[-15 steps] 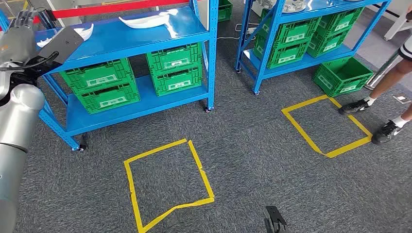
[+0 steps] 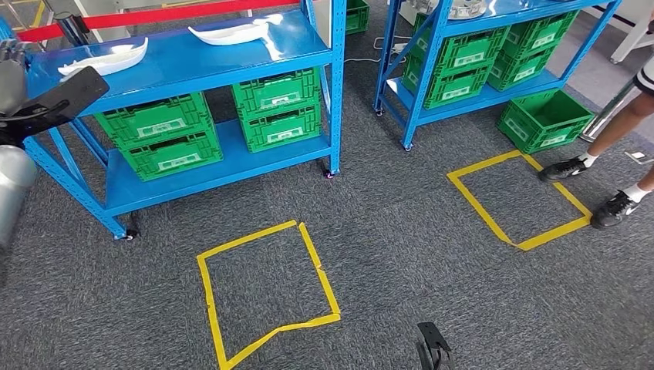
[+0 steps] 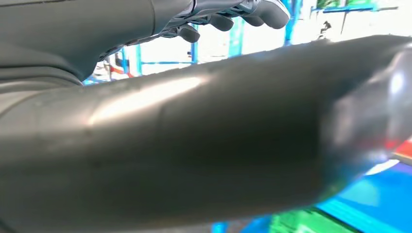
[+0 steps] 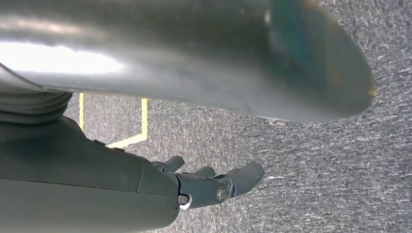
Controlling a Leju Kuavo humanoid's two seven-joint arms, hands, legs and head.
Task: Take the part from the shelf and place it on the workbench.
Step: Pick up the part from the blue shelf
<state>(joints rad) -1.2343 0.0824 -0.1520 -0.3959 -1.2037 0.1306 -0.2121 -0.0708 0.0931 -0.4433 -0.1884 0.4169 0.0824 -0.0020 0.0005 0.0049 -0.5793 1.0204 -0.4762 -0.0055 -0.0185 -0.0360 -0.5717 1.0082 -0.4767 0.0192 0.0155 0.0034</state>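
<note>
Two white curved parts lie on the top of the blue shelf (image 2: 231,65): one part (image 2: 104,58) at its left end, the other part (image 2: 235,31) near the middle back. My left hand (image 2: 9,68) is raised at the far left edge, just left of the nearer part and apart from it. In the left wrist view that hand (image 3: 228,14) has its fingers spread and holds nothing. My right hand (image 4: 214,184) hangs over the grey carpet, fingers loosely apart and empty.
Green crates (image 2: 166,135) fill the shelf's lower levels. A second blue shelf (image 2: 463,46) with green crates stands to the right, with one crate (image 2: 544,119) on the floor. Yellow tape squares (image 2: 262,293) (image 2: 520,200) mark the carpet. A person's legs (image 2: 609,146) stand at the right edge.
My left arm has drawn back to the left, uncovering the white part at the shelf's left end. The parts have not moved.
</note>
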